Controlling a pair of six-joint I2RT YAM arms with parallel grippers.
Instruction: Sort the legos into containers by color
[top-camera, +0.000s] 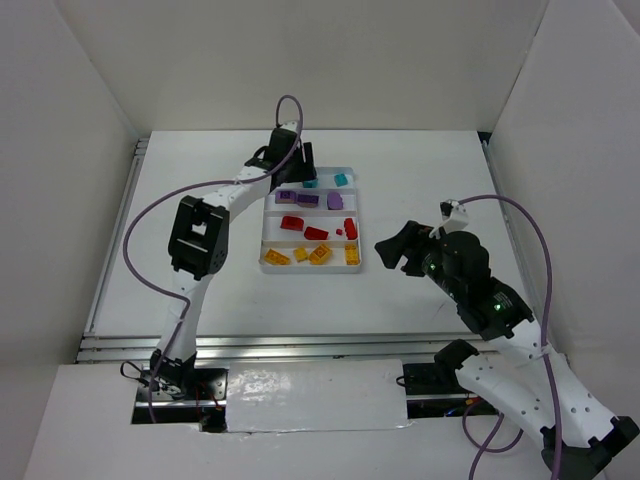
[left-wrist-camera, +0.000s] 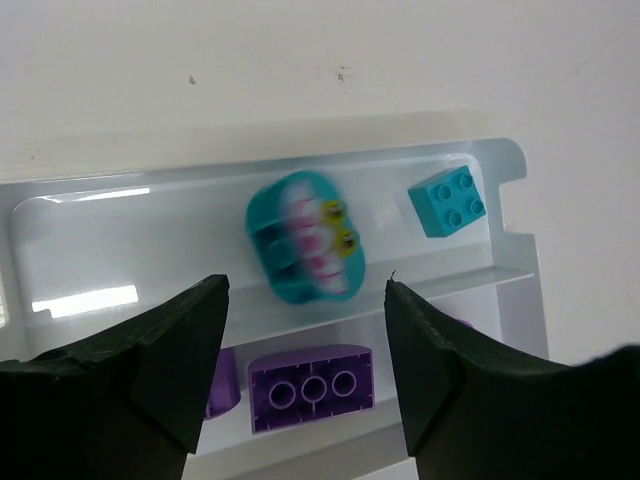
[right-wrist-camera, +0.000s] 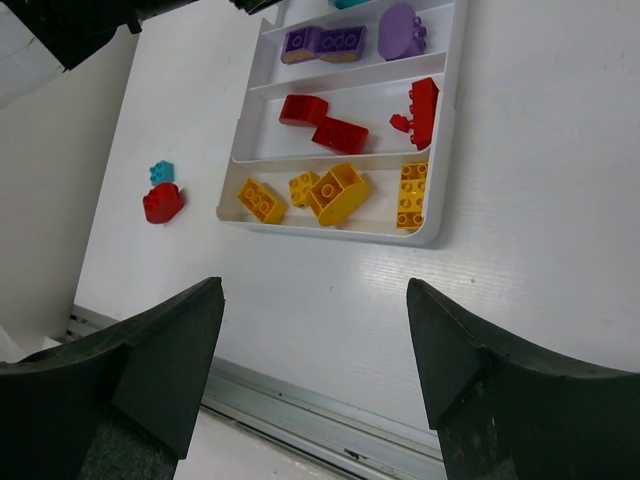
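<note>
Legos lie grouped by colour in the four compartments of a white tray at the middle of the table. From the row nearest the arms outward, these are yellow-orange bricks, red bricks, purple bricks and teal. The left gripper hangs over the far, teal compartment. Its fingers are parted and released. A rounded teal piece shows blurred in the gap, touching neither finger. A small square teal brick rests to its right in the same compartment. The right gripper hovers over bare table beside the tray, its fingers spread and grasping nothing. Outside the tray, a small teal brick and a rounded red brick lie just beside each other.
</note>
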